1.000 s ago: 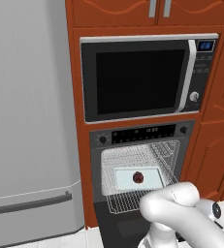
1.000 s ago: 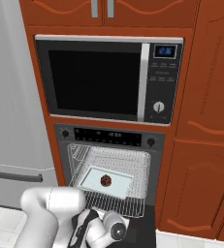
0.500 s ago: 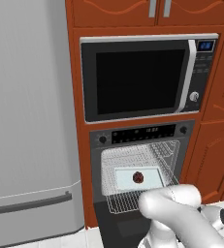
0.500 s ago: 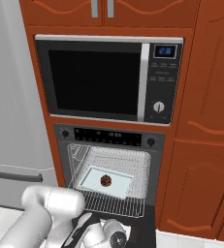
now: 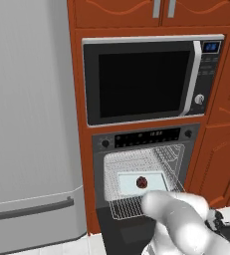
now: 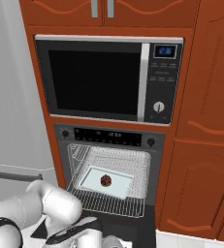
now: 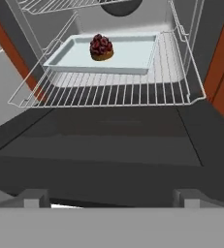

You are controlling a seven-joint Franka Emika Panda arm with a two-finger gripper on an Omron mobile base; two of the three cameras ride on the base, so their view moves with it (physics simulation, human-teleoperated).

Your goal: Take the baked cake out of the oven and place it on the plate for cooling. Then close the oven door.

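Observation:
The baked cake (image 5: 142,182) (image 6: 105,181) (image 7: 101,47), a small dark reddish-brown lump, sits on a pale tray (image 7: 128,55) on the wire rack (image 7: 108,94) inside the black oven (image 5: 146,139) (image 6: 111,138). The oven door (image 7: 99,140) (image 6: 128,225) lies folded down flat in front of the rack. My gripper (image 7: 112,198) hovers low over the door's outer edge, facing the cake from a distance, open and with nothing between its fingertips. The plate is out of view.
A silver-trimmed microwave (image 5: 151,79) (image 6: 108,80) sits right above the oven. A grey fridge (image 5: 27,124) stands to the left, orange-brown cabinet doors (image 6: 200,145) to the right. A second wire rack (image 7: 60,5) hangs above the tray.
The hand has sunk a little lower in front of the open oven. The cake, tray and door have not moved, and the gripper stays open.

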